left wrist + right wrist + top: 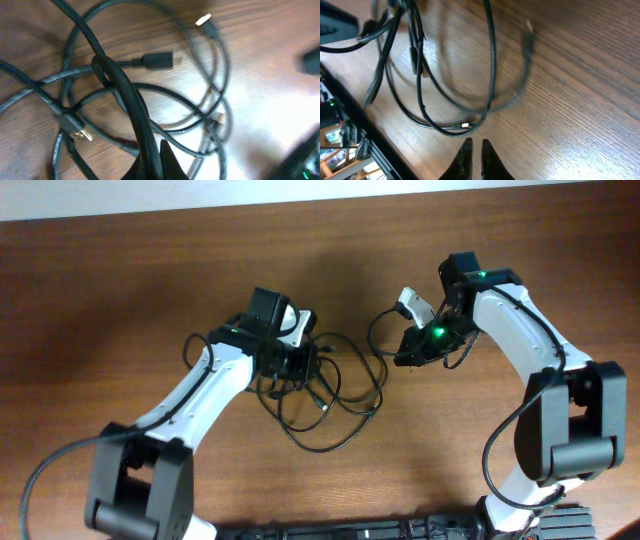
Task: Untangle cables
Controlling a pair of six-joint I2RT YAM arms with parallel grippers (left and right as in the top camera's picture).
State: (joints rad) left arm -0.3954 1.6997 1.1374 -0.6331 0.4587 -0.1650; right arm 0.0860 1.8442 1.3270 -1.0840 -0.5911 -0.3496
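Cables (127, 97) all one knot on worktop (150, 260); my left end effector (155, 162) clamps a strand, right end effector (475, 150) closed, empty.

Overhead: left gripper (297, 366) jaws hidden under own wrist housing (268, 310). Stretch of cables (330, 395) beneath it covered, contact point not visible. Plug types too small to tell.
Left wrist: fingers (167, 162) cut by bottom edge, only one dark tip shows. Thick cord (132, 105) runs down beside it, possibly pinched. Far right blurred, dark shape (310, 62) unidentifiable.
Right wrist: right gripper (476, 146) cut off below tips. Far plug (528, 26) smeared. Cable ends leave frame at top.
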